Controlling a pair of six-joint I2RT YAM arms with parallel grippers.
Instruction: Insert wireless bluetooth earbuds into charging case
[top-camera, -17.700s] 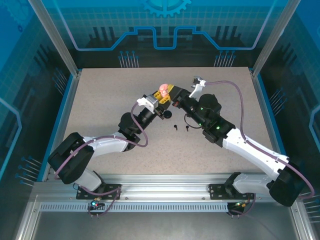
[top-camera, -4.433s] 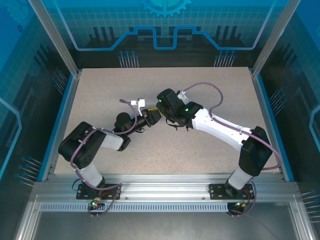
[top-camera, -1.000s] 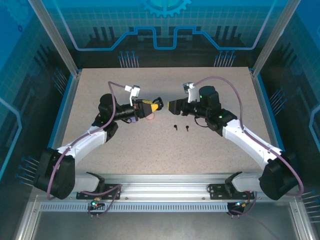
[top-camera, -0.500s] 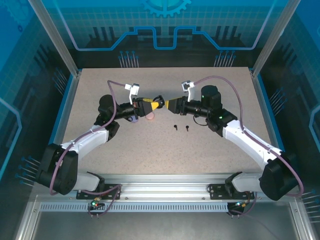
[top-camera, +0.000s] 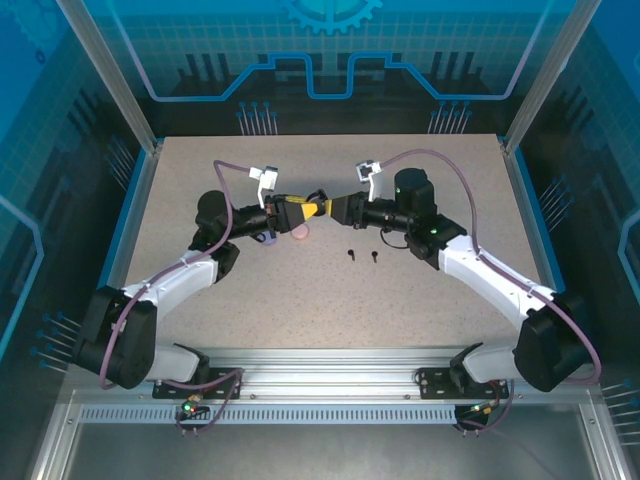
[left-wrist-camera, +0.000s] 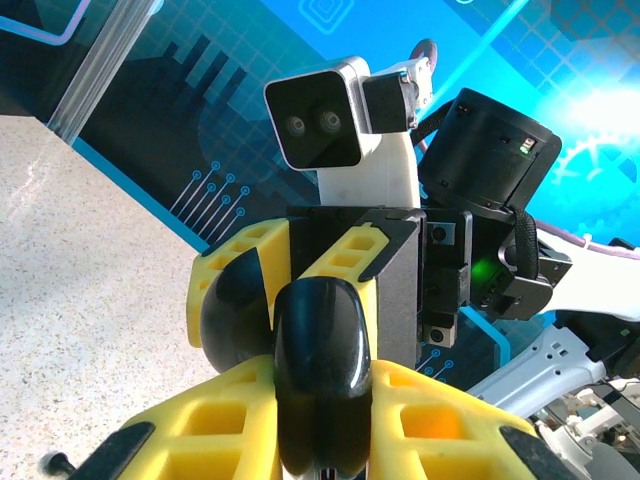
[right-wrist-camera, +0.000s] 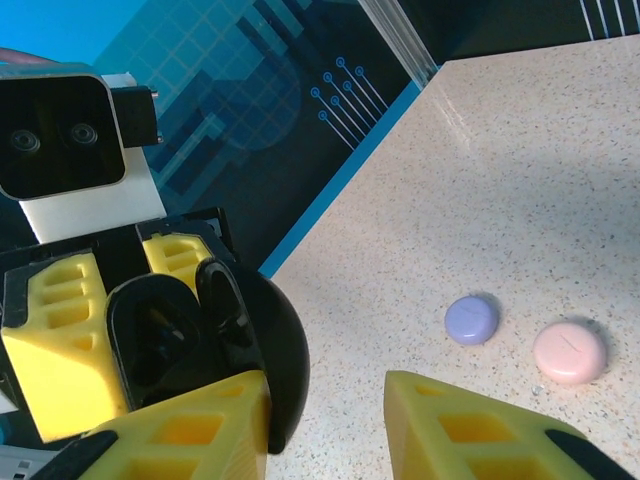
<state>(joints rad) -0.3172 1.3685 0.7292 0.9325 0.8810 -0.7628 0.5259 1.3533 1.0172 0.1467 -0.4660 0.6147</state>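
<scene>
My left gripper (top-camera: 313, 207) is shut on a black charging case (left-wrist-camera: 322, 350), held edge-on above the table's middle. The case stands open: its round lid (right-wrist-camera: 285, 360) sticks out to one side. My right gripper (top-camera: 338, 208) faces the left one, tip to tip. It is open, with one yellow finger (right-wrist-camera: 190, 430) against the lid and a wide gap to the other finger (right-wrist-camera: 470, 430). Two black earbuds (top-camera: 352, 253) (top-camera: 372, 256) lie loose on the table just in front of the right gripper.
A pale pink round case (top-camera: 300, 232) lies under the left gripper, also seen as the pink case (right-wrist-camera: 569, 352) beside a lilac case (right-wrist-camera: 471, 320). Blue-lit frame walls (top-camera: 140, 160) bound the speckled table (top-camera: 420, 320).
My right gripper has moved left until its fingers reach the case held in the left gripper, and its jaws have widened. The left gripper has shifted slightly left with the case.
</scene>
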